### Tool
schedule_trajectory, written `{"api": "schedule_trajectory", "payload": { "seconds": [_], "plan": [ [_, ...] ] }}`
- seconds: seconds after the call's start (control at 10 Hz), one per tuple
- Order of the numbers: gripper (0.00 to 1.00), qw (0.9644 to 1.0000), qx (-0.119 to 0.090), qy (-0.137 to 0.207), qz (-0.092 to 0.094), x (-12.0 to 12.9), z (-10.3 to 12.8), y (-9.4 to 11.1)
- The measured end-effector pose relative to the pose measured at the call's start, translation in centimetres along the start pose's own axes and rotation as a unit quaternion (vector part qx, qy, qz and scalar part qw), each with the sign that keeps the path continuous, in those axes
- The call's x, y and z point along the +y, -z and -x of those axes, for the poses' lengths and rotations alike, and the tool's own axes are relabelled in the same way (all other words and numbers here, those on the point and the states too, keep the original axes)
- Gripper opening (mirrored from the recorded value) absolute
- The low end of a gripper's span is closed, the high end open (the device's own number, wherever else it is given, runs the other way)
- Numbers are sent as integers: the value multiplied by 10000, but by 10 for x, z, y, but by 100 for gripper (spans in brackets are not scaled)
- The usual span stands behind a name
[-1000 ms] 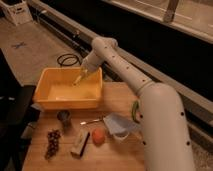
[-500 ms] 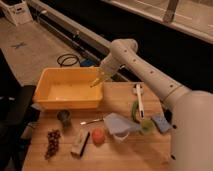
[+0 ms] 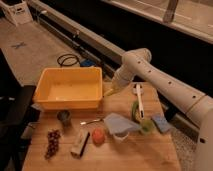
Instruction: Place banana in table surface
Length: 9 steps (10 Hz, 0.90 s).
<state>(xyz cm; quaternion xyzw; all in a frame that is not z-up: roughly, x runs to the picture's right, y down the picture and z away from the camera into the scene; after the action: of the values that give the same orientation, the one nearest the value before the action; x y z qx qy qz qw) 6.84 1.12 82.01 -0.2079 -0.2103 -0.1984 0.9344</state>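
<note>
Tool clamps banana beside the yellow bin; I should lower onto bare tabletop, then release.

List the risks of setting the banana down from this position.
The gripper holds the small pale yellow banana right beside the yellow plastic bin; released here, it may strike the bin wall or roll against it. The free patch of light-brown wooden tabletop nearby is narrow, and the white-handled brush lies close, so the arm's descent might nudge it.
</note>
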Motion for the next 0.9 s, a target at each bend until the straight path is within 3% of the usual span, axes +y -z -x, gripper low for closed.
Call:
{"api": "schedule_trajectory", "payload": {
  "seconds": [0.1, 0.3, 0.5, 0.7, 0.9],
  "plan": [
    [1, 9999, -47, -145, 73, 7, -4, -16],
    [13, 9994, -141, -244, 201, 10, -7, -42],
    [36, 9981, -230, -332, 458, 11, -9, -71],
    [55, 9968, -292, -454, 581, 14, -14, -89],
    [61, 9951, -455, -604, 636, 22, -19, -103]
  ]
}}
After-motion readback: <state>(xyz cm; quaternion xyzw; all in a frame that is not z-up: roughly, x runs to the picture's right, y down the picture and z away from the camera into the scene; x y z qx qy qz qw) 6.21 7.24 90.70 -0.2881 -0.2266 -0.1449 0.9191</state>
